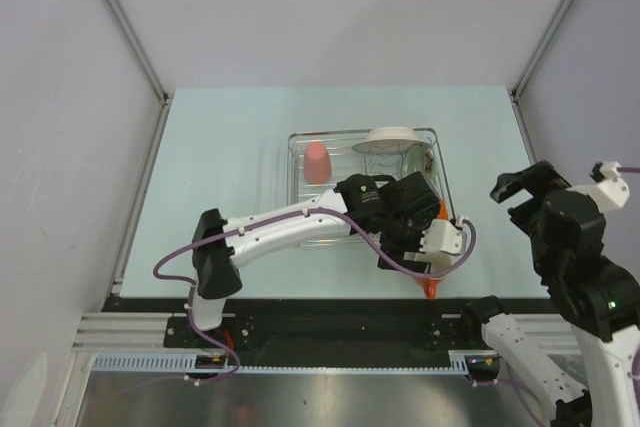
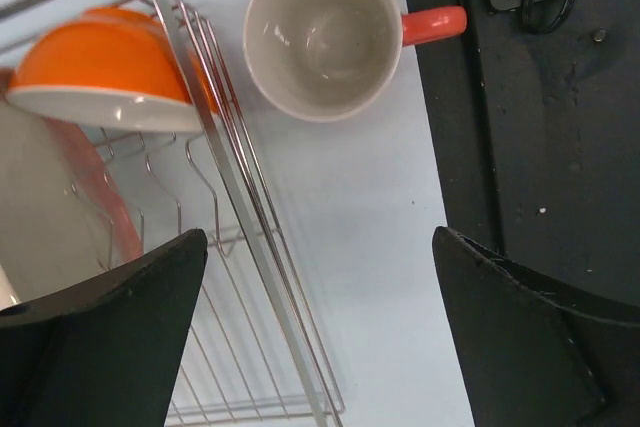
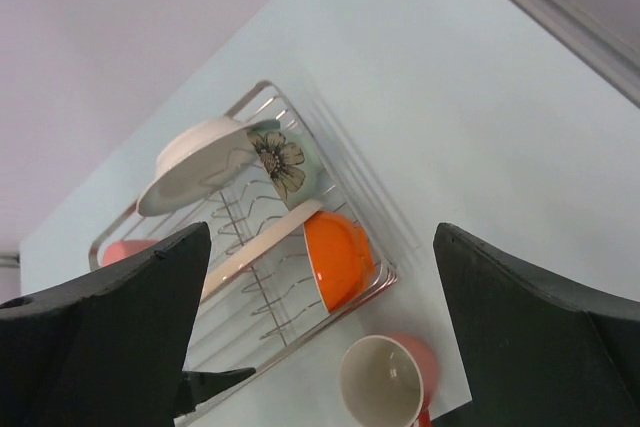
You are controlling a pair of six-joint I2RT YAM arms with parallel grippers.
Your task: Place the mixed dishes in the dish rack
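- Dish rack [image 2: 232,182]: a shallow basket of thin silver wire with upright prongs, set mid-table.
- Orange mug [image 2: 325,37]: stood upright on the pale blue table [image 1: 230,147], outside the rack and just beside its near right corner. The inside was cream and empty, the handle orange. The handle pointed toward the black base rail [image 2: 540,147].
- Orange bowl [image 2: 100,62]: lay tipped on its side in that same corner of the rack, with a white rim and a glossy orange outside.
- Cream-edged plate [image 3: 262,245]: stood on edge among the prongs, just beside the bowl.
- Flowered plate [image 3: 280,162]: pale, with a black blossom drawn on it, leaning at the rack's far right end.
- White dish [image 3: 195,162]: tilted against the far side, next to the flowered plate. I could not tell plate from shallow bowl.
- Pink cup [image 1: 317,162]: handleless, mouth down, in the rack's far left part.
- Left gripper [image 2: 318,237]: the arm reached across the rack, and the gripper hung above the mug and the rack corner. The fingers [image 2: 110,337] were spread wide with nothing between them.
- Right gripper [image 3: 320,232]: raised off to the right, well apart from the rack. Its fingers were parted wide and gripped nothing.
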